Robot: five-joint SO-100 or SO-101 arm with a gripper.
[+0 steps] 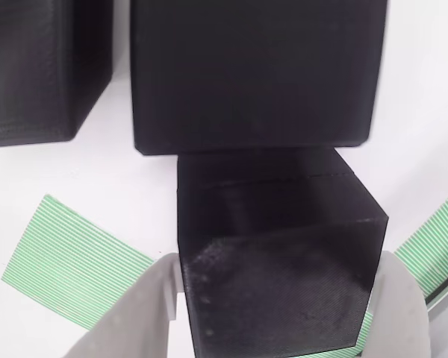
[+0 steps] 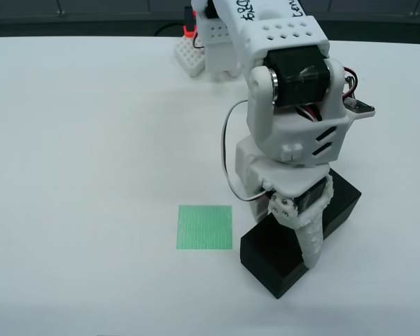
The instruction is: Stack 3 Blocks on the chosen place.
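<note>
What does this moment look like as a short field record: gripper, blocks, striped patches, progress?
gripper: gripper low over the table, jaws closing on the nearest block
other blocks: middle block right behind the nearest one; third block apart, at upper left in the wrist view
overhead view: blocks sit in a dark cluster under the arm, count unclear there
striped patches: green patch bare, beside the cluster; wrist view shows stripes on both sides of the jaws
progress: no stack visible on the patch yet
surface: white table
</note>
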